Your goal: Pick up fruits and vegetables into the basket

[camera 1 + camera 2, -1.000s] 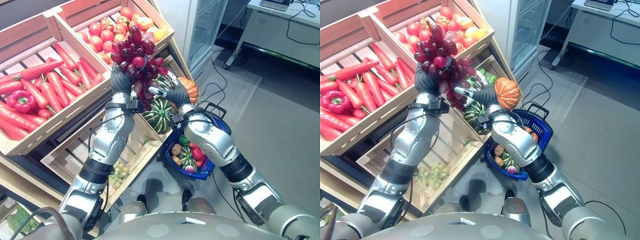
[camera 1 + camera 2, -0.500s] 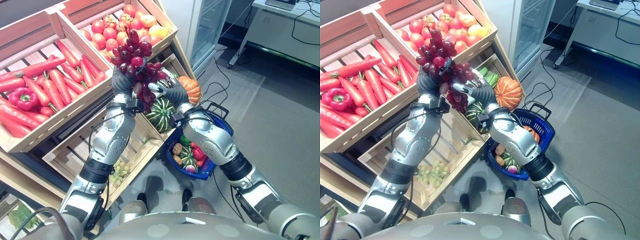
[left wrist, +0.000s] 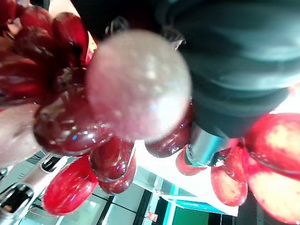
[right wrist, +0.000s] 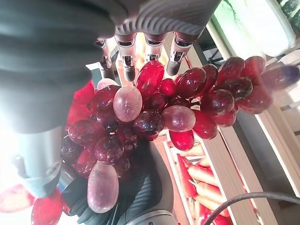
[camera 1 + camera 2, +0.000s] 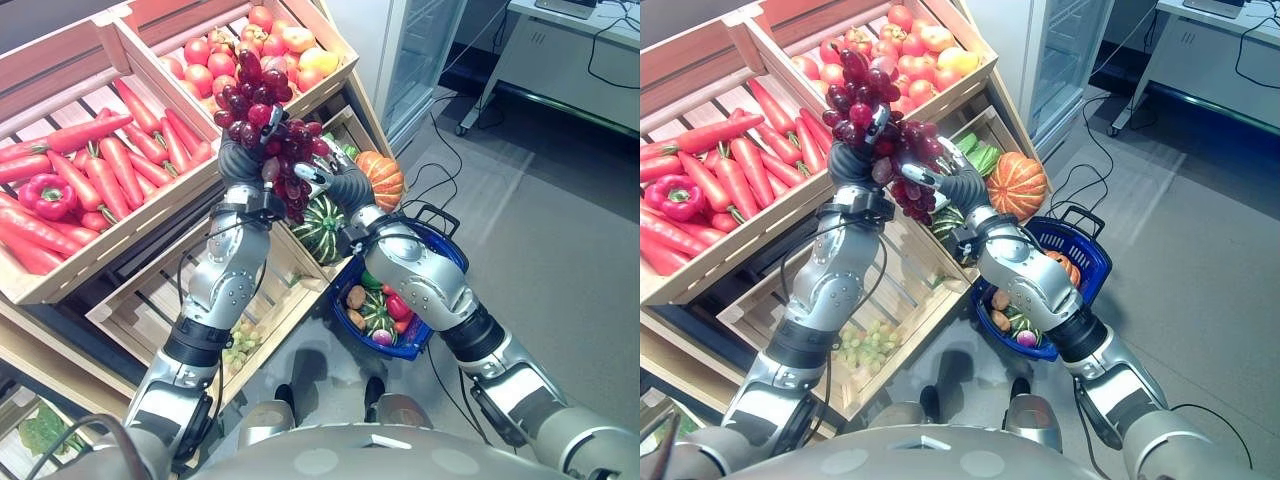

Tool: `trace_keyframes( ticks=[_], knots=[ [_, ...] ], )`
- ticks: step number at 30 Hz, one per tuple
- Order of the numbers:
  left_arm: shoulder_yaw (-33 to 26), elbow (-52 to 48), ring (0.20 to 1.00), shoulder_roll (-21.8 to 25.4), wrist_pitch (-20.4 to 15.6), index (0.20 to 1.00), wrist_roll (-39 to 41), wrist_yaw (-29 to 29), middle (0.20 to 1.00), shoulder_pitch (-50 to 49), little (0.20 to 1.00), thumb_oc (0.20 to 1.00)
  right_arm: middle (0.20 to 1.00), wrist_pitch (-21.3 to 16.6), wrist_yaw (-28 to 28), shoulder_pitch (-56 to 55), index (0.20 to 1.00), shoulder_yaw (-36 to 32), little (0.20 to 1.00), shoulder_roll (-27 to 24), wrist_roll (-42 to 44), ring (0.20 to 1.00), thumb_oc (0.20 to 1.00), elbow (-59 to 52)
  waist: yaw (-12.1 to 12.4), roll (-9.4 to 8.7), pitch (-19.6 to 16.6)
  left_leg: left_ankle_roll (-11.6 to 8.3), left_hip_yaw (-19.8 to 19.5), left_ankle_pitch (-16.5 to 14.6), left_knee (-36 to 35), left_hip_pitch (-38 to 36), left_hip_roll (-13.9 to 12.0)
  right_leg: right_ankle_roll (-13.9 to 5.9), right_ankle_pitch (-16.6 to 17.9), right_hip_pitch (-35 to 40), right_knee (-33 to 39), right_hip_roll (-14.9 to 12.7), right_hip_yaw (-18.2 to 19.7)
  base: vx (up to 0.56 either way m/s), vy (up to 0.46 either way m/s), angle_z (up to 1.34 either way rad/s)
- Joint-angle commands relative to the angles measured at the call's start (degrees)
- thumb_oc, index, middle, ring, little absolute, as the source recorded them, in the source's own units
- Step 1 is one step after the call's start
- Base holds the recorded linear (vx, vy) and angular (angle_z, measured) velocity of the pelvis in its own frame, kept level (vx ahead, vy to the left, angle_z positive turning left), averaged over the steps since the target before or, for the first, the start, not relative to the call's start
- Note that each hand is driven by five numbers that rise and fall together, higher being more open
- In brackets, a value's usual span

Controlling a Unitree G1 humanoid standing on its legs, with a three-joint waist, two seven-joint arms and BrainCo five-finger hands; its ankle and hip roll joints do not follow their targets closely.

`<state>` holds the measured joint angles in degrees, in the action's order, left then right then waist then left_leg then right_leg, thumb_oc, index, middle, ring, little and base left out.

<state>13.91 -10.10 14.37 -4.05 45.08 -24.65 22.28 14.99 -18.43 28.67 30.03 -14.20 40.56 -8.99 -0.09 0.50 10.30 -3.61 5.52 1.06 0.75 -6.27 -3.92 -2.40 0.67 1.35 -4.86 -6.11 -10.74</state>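
A big bunch of red grapes [image 5: 272, 125] is held up in front of the crates, up and to the left of the blue basket [image 5: 446, 251]. My left hand [image 5: 238, 160] is below it, fingers curled round the bunch, with a fingertip showing over the grapes [image 5: 876, 118]. My right hand [image 5: 350, 187] reaches in from the right. Its straight fingers [image 4: 149, 49] lie against the grapes [image 4: 159, 105], with the thumb on the other side. The basket on the floor holds several vegetables [image 5: 378, 310].
Slanted wooden crates hold carrots [image 5: 100, 170] with a red pepper [image 5: 40, 195], and red and yellow fruit [image 5: 275, 45]. A striped green squash [image 5: 320, 228] and an orange pumpkin [image 5: 380, 178] sit beside the hands. Green grapes [image 5: 238, 345] lie in the low crate. A glass-door fridge [image 5: 415, 50] stands behind.
The left hand has shifted the grape bunch slightly left. The right hand has followed, its fingers staying against the bunch.
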Motion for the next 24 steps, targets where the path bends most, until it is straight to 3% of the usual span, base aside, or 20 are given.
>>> trace_keyframes(
  ticks=[1,16,24],
  knots=[
    [-1.11,-5.65,0.200,0.71,-5.83,0.200,-1.63,3.17,0.200,7.57,0.200,0.200,1.000,-2.08,2.59,5.74,1.000,0.45,1.000,5.46,0.63,1.000,1.000,-5.52,-0.05,-1.49,-0.14,2.45,0.14,-4.87,3.95,-0.47,2.40,-2.33,-6.10,3.95,-3.52,-1.70,0.36,0.00,0.000,0.00],
    [-3.58,-6.03,0.200,2.17,-4.79,0.200,-2.57,4.44,0.200,8.06,0.200,0.200,1.000,2.28,8.79,5.36,1.000,1.27,1.000,4.11,-1.97,1.000,1.000,-5.82,-0.12,-1.39,-0.55,2.24,0.04,-4.65,3.67,-0.82,2.35,-2.23,-6.19,4.18,-3.58,-1.73,0.45,0.00,0.000,0.00],
    [-3.32,-5.95,0.200,2.42,-4.33,0.200,-2.39,4.65,0.200,8.57,0.200,0.200,1.000,2.46,10.72,5.90,1.000,2.12,1.000,4.36,-2.06,1.000,1.000,-5.49,-0.01,-1.32,-0.59,2.26,-0.01,-4.67,3.60,-0.83,2.36,-2.23,-6.27,4.24,-3.53,-1.72,0.47,0.00,0.000,0.00]
  ],
)
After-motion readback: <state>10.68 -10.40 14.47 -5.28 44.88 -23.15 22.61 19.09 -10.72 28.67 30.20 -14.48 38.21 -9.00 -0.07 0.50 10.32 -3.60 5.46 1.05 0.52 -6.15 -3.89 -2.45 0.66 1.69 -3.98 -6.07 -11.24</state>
